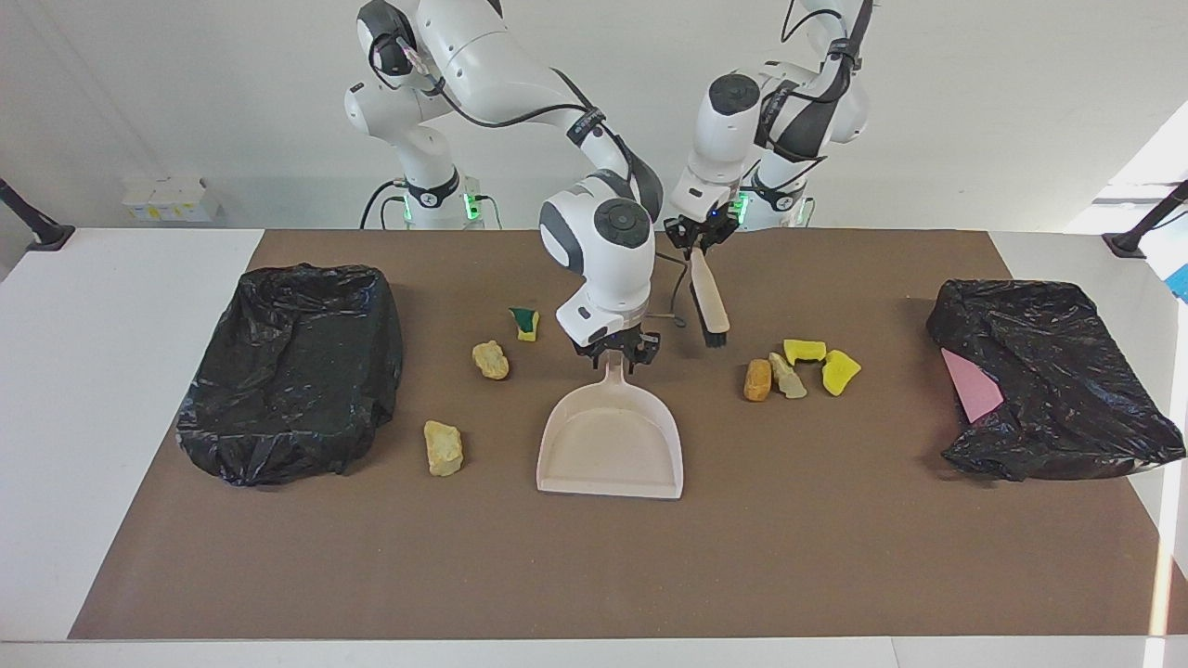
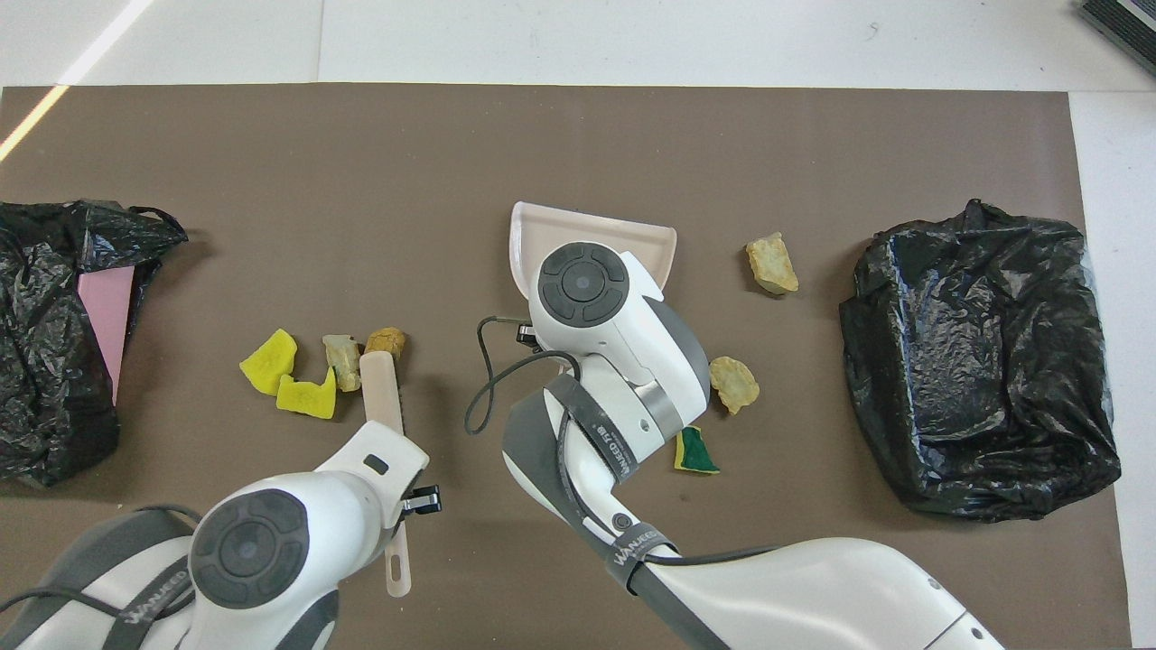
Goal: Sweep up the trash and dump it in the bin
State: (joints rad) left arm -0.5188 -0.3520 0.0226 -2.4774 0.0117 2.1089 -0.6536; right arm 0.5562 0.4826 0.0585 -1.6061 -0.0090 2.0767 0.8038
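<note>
Beige dustpan and beige brush with dark bristles on a brown mat; scraps are yellow, tan, orange-brown, one green-sided; glossy black bags.

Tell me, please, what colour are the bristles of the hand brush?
The bristles of the hand brush are black; the facing view shows this best.
</note>
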